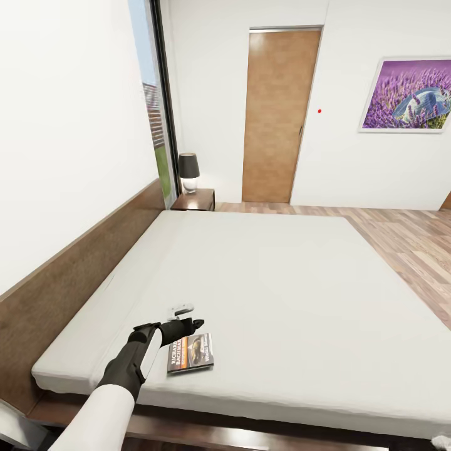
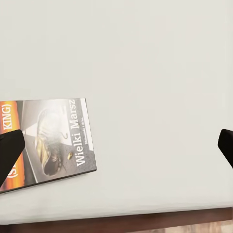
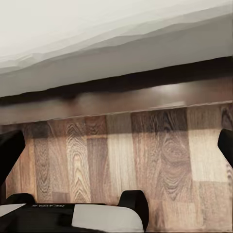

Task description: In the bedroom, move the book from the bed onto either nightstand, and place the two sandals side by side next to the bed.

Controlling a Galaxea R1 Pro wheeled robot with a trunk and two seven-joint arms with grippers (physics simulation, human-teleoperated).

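Note:
The book point(image 1: 190, 352) lies flat on the pale mattress by the near long side of the bed point(image 1: 282, 282), its dark cover with the orange band facing up. My left gripper point(image 1: 191, 324) hovers just above its far edge, open. In the left wrist view the book point(image 2: 48, 141) sits by one black fingertip point(image 2: 9, 145), and the gap of the left gripper point(image 2: 116, 145) is over bare mattress. My right gripper point(image 3: 116, 145) is open, low over the wood floor beside the bed frame point(image 3: 116, 99). A nightstand point(image 1: 195, 200) stands at the bed's far corner. The sandals are out of view.
A black-shaded lamp point(image 1: 188, 171) stands on the nightstand. The headboard point(image 1: 69, 282) runs along the left wall, with a tall window point(image 1: 153, 94) beyond it. A wooden door point(image 1: 275, 116) and a lavender picture point(image 1: 407, 94) are on the far wall. Plank floor point(image 1: 407, 244) lies to the right.

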